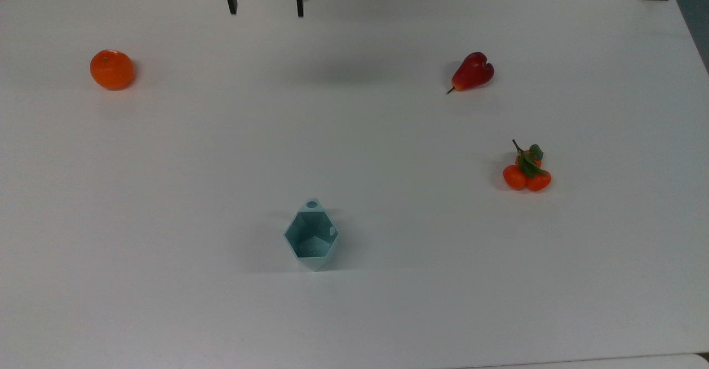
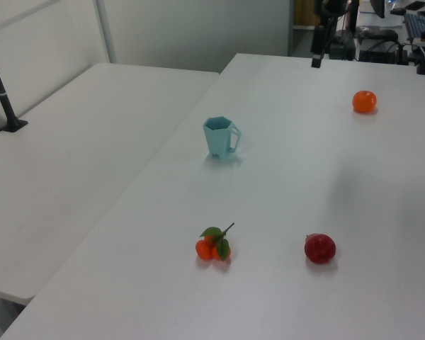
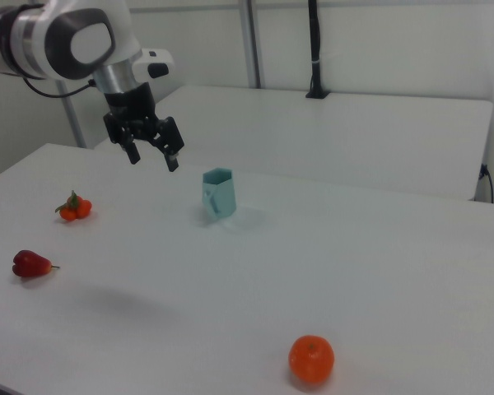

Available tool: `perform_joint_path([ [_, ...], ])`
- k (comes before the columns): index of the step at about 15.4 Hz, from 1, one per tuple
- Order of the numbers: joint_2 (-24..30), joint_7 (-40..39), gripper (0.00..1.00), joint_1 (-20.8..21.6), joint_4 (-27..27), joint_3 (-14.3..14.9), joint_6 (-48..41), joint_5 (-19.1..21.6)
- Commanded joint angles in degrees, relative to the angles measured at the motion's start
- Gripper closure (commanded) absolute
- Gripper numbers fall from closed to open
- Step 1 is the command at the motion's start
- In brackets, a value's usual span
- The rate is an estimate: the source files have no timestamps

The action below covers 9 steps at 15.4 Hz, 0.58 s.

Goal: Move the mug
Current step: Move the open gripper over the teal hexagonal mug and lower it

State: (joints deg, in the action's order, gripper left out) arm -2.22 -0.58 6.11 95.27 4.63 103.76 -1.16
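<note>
**Mug upright on the counter, gripper spread wide above the far edge**

The mug [image 1: 311, 237] stands upright on the white counter [image 1: 354, 313], toward the near edge in the top view and a little left of the middle. It is pale teal with flat, angled sides. Its tab handle, pierced by a round hole, points toward the far edge in the top view; in the left view the mug [image 2: 220, 137] shows its handle on the left view's right. Seen from above, its inside looks empty, with a small pale patch on one inner wall that may be just a highlight. Nothing touches it.

Well apart from the mug lie three fruits. An orange [image 1: 112, 69] sits at the top view's far left. A red pear-like fruit [image 1: 472, 72] lies on its side at the top view's far right. A cluster of small orange fruits with green leaves [image 1: 527, 172] rests nearer, also on the top view's right.

The gripper [image 3: 152, 153] hangs in the air above the counter, fingers pointing down and set wide apart, with nothing between them. In the top view the gripper [image 1: 266, 3] is over the far edge. In the right view the white arm [image 3: 66, 41] reaches in from the right view's upper left, and the mug [image 3: 218, 194] stands just to the right view's right of the gripper and lower.
</note>
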Motion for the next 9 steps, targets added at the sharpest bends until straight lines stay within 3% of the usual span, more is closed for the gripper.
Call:
perform_joint_path([
  [1,-3.48,1.46,0.0,0.57,0.62,-0.06,9.07,0.72],
  [9,-16.04,1.55,0.0,1.54,-3.07,-0.15,25.86,0.55],
])
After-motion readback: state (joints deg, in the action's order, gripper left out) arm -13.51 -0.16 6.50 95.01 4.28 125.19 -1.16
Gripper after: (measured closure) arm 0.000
